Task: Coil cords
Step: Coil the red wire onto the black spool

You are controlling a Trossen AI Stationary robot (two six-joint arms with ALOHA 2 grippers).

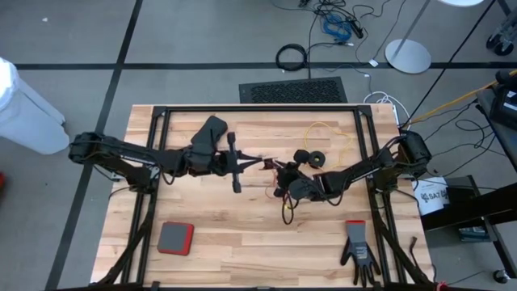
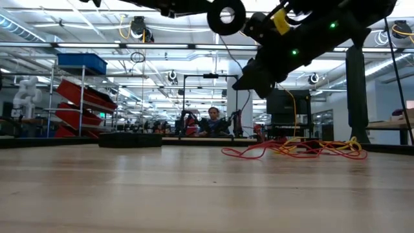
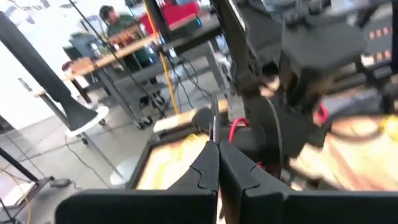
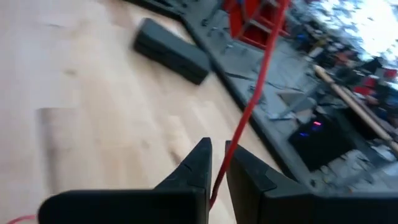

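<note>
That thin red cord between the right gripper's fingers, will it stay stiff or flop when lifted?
Probably floppy: the thin red cord lies in loose tangled loops on the wooden table. Likely very light, being so thin. It could slip through the right gripper, whose fingers stand slightly apart around it.

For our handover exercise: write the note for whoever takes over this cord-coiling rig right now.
Left gripper: shut, raised mid-table, facing the right arm.
Right gripper: jaws slightly apart, red cord running between them.
Yellow cord: loose loops on the table's right part, one black reel beside it.
Done: nothing neatly coiled; only the yellow cord lies wholly loose.
Left: wind both cords.
</note>
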